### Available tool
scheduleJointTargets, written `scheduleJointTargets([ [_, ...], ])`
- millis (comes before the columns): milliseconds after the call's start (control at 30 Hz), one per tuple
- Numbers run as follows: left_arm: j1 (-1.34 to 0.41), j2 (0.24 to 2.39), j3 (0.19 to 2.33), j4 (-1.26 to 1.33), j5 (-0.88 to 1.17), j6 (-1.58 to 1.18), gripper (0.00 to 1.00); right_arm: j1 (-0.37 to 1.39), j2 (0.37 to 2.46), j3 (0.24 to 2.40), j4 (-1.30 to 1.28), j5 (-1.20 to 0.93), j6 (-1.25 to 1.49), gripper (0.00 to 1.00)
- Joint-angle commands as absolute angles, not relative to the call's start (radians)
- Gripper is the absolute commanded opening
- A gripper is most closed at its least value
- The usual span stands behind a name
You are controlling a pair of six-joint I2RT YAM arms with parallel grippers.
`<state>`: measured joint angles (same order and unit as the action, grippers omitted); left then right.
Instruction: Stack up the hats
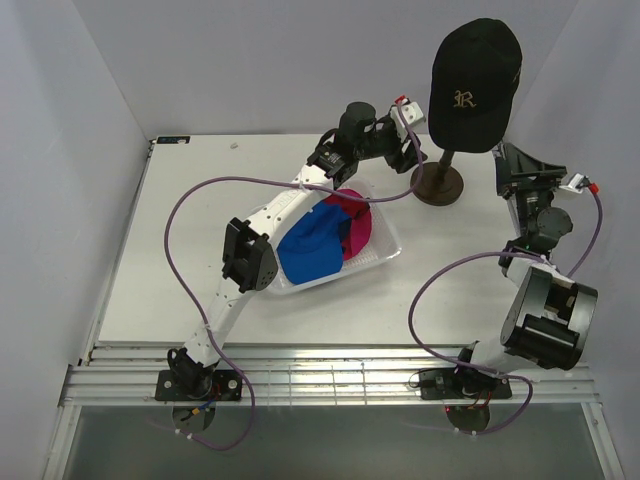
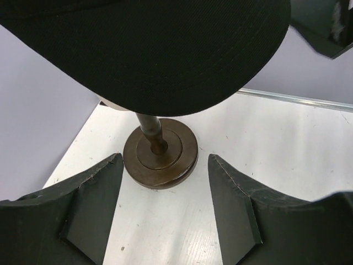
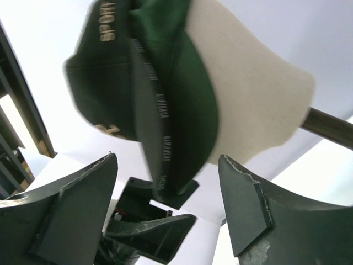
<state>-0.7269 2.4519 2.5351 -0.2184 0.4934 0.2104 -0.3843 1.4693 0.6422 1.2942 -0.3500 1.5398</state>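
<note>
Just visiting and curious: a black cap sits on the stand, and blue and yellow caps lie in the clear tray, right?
Not yellow: the top view shows a magenta-red cap beside the blue cap in the clear tray. The rest is right.

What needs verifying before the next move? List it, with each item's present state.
1. Right gripper open and empty: ok.
2. Left gripper open and empty, above the stand base: ok.
3. Black cap seated on the mannequin head: ok.
4. Dark green cap seated squarely on that head: cannot tell; it is blurred in the right wrist view.
5. Blue cap and magenta cap in the clear tray, free of the left arm: not ok; it crosses above the tray.
</note>
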Motion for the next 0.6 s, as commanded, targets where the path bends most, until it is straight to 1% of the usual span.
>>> scheduleJointTargets([
  [0,-0.727,2.368,2.585,-0.242,0.492,0.215,0.73,-0.406,1.35,0.629,1.354,-0.353,1.438,0.82],
  [67,-0.727,2.365,2.588,-0.255,0.492,0.216,0.74,-0.416,1.28,0.626,1.24,-0.345,1.385,0.87],
  [100,-0.727,2.364,2.591,-0.261,0.491,0.216,0.74,-0.417,1.254,0.63,1.182,-0.339,1.324,0.87],
  [133,-0.727,2.364,2.592,-0.273,0.489,0.218,0.74,-0.417,1.206,0.65,1.043,-0.334,1.292,0.87],
  [200,-0.726,2.359,2.599,-0.29,0.485,0.221,0.74,-0.417,1.158,0.687,0.866,-0.319,1.206,0.87],
  [233,-0.726,2.356,2.609,-0.314,0.476,0.224,0.74,-0.419,1.108,0.712,0.656,-0.307,1.096,0.86],
  [300,-0.719,2.349,2.626,-0.354,0.471,0.23,0.74,-0.416,1.054,0.779,0.449,-0.249,0.982,0.83],
  [333,-0.715,2.342,2.632,-0.398,0.466,0.233,0.74,-0.414,0.999,0.791,0.293,-0.221,0.878,0.82],
  [433,-0.686,2.3,2.62,-0.478,0.447,0.235,0.74,-0.414,0.91,0.839,0.129,-0.172,0.668,0.77],
  [467,-0.678,2.284,2.597,-0.497,0.442,0.235,0.74,-0.414,0.898,0.854,0.05,-0.178,0.626,0.73],
  [567,-0.644,2.22,2.531,-0.581,0.417,0.255,0.74,-0.379,0.873,0.96,-0.07,-0.212,0.49,0.68],
])
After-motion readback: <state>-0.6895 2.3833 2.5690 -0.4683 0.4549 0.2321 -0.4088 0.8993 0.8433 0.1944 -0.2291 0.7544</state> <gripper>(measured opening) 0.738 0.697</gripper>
